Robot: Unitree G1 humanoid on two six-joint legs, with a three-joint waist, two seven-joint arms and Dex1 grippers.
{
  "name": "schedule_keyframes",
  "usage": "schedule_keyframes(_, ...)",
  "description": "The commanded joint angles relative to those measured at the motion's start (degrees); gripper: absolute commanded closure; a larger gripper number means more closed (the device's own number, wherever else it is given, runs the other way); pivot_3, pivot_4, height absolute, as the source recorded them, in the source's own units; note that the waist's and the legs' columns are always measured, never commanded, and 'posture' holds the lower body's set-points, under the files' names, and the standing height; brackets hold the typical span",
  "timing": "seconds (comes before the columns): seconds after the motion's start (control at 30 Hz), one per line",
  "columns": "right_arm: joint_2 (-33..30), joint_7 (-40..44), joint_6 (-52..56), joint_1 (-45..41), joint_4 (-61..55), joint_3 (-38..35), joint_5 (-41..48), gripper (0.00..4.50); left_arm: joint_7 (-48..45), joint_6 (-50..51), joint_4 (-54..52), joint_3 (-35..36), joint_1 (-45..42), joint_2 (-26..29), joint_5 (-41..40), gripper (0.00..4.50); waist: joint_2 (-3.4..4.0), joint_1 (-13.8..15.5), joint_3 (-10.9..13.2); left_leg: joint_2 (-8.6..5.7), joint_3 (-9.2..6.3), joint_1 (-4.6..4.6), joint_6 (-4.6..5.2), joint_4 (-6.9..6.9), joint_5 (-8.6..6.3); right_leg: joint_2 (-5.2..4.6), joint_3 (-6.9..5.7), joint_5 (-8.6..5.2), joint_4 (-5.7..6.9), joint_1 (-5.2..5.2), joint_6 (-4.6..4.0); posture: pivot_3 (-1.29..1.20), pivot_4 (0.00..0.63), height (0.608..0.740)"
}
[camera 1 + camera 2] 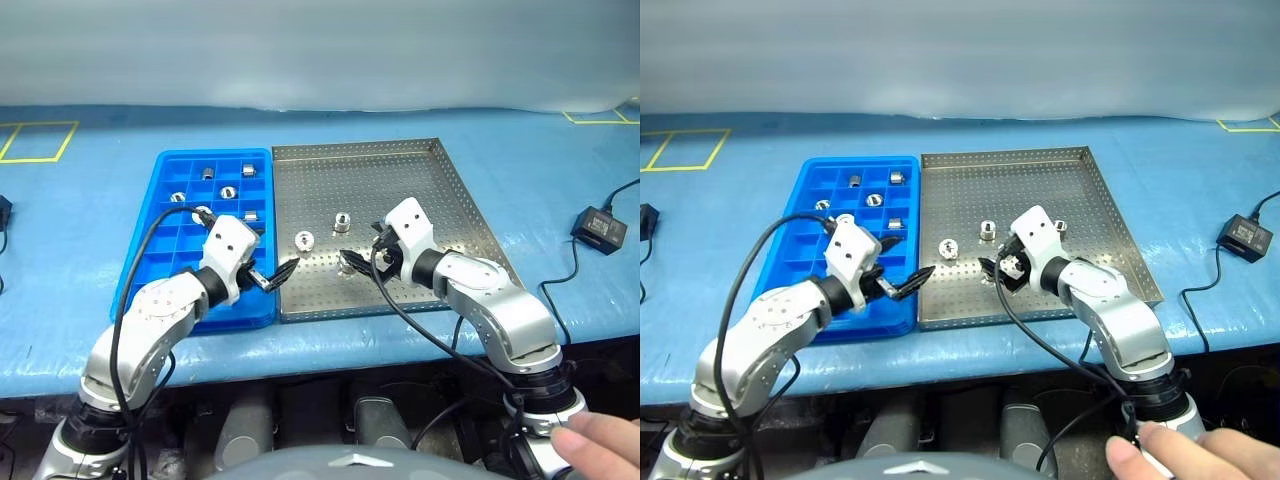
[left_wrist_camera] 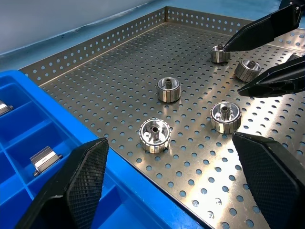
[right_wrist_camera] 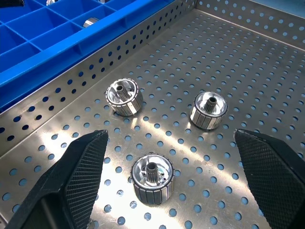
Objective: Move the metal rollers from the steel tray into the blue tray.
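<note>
Five metal rollers (image 2: 155,135) in steel tray (image 1: 440,190)

Workshop bench — blue mat (image 1: 90,200), yellow tape marks (image 1: 38,141), parts trays (image 1: 450,200)

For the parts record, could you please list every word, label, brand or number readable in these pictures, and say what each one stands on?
None: no readable text in any view.
Metal rollers: only ribbed sides and a centre hole, no markings.
Steel tray: plain holes, no stamp.
Blue tray: bare plastic, no label.
Black power adapter: any label is too small to read.
Yellow tape lines: floor marks, not letters.
</note>
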Motion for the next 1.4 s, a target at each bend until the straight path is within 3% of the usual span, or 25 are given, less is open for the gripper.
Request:
schedule_keyframes(0.03,0.0,0.1,-1.5,-0.7,-1.0,-0.6,0.1,0.03,-0.2,-1.1,-0.5,0.8,0.2,-0.5,0.7,0.0,0.0,0.0,0.0,0.0,0.0,0.0,0.0,0.0,0.0,0.0,0.0,0.0,0.0,0.0,0.0,0.05,0.15,0.74)
schedule_keyframes(1.13,0.1,-0.1,-1.4,0.1,-1.3,-0.8,0.5,0.03,-2.6,-1.5,1.3,0.6,-0.9,-1.3,2.3,0.0,-0.01,0.3,0.0,-0.06,-0.01,-0.08,0.04,-0.06,-0.03,-0.04,0.0,0.0,-0.06,-0.04,0.0,0.03,0.15,0.74)
schedule_keyframes(1.33,0.5,-0.3,-2.3,1.4,-3.0,-0.3,0.6,0.03,-6.2,-1.7,6.4,-4.4,-9.0,0.3,5.3,0.0,-0.03,1.0,0.0,-0.12,-0.03,-0.12,0.05,-0.01,-0.03,-0.04,0.0,0.0,-0.08,-0.02,0.0,-0.01,0.15,0.74)
schedule_keyframes(1.4,-0.2,1.2,-3.7,3.3,-5.4,0.8,0.9,0.03,-8.8,-2.3,11.0,-8.4,-15.4,1.4,8.5,0.0,-0.03,1.2,0.0,-0.13,-0.01,-0.12,0.07,-0.01,-0.04,-0.06,0.01,0.0,-0.1,-0.02,0.0,-0.02,0.15,0.74)
